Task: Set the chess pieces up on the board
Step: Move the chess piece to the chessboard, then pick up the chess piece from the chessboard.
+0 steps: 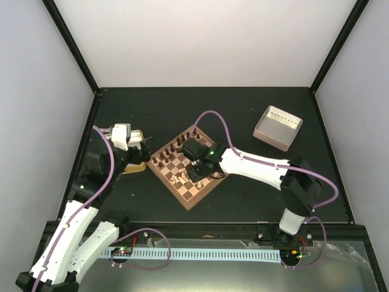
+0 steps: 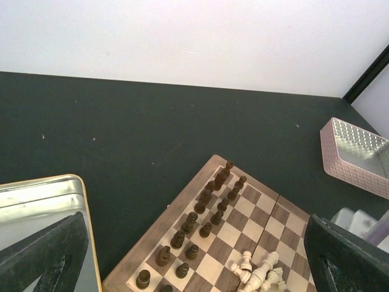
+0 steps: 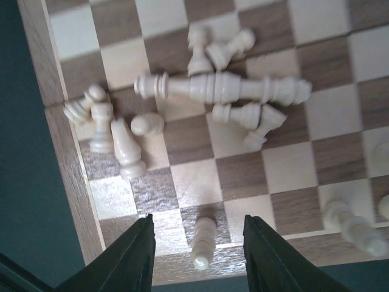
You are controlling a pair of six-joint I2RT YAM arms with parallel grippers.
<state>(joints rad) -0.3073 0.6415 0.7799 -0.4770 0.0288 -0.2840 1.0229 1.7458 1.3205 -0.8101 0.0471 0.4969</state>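
Black tabletop (image 1: 243, 109) carries the board (image 3: 67, 140). One pale chess piece (image 3: 203, 242) stands on an edge square between the parted fingers of my right gripper (image 3: 197, 226), untouched; other pale pieces (image 3: 222, 88) lie toppled nearby. Beyond, my left gripper (image 2: 194, 243) gapes wide over the metal tray (image 2: 36, 201).

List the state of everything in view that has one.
left gripper: open, empty
right gripper: open, fingers either side of one pale piece, not touching it
that pale piece: appears upright, in the board's edge row
other pale pieces: mostly toppled in a heap on the board
dark pieces: upright, two rows
board: open flat
tray: nothing seen inside
bin: upright, nothing seen inside
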